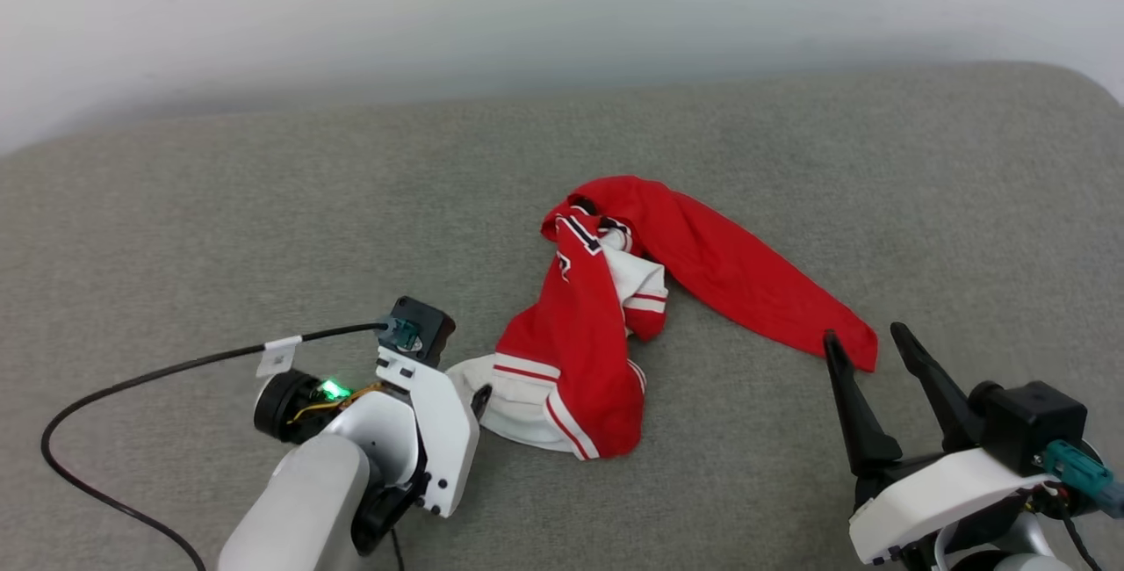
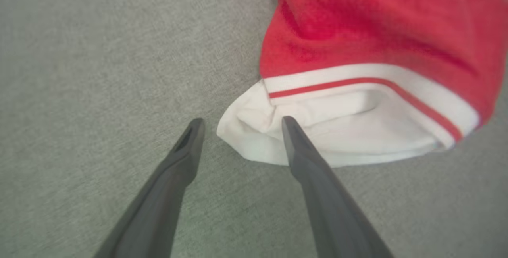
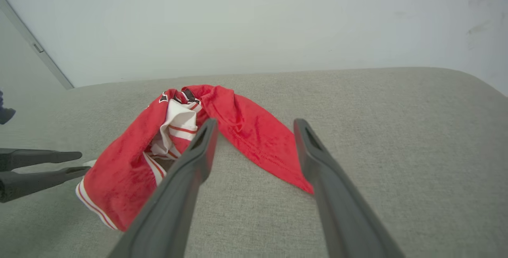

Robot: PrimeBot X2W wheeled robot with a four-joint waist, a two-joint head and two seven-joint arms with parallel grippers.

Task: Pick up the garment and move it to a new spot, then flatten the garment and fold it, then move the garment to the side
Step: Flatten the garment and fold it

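Garment (image 1: 580, 334) lies crumpled just beside left hand (image 2: 242, 122).

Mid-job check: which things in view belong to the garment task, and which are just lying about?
Job: red garment, crumpled and not held; left end effector, open at its white hem; right end effector, open near its red end.
Just there: grey padded surface, black cable, white wall.

A wide grey padded surface (image 1: 263, 228) of woven cloth spreads from the left edge to the right edge of the head view, and its far corner at the upper right is rounded. Directly on it, near the centre, lies a crumpled bright red jersey garment (image 1: 571, 351) with white, red-striped panels. One plain red end of the cloth reaches toward the lower right.
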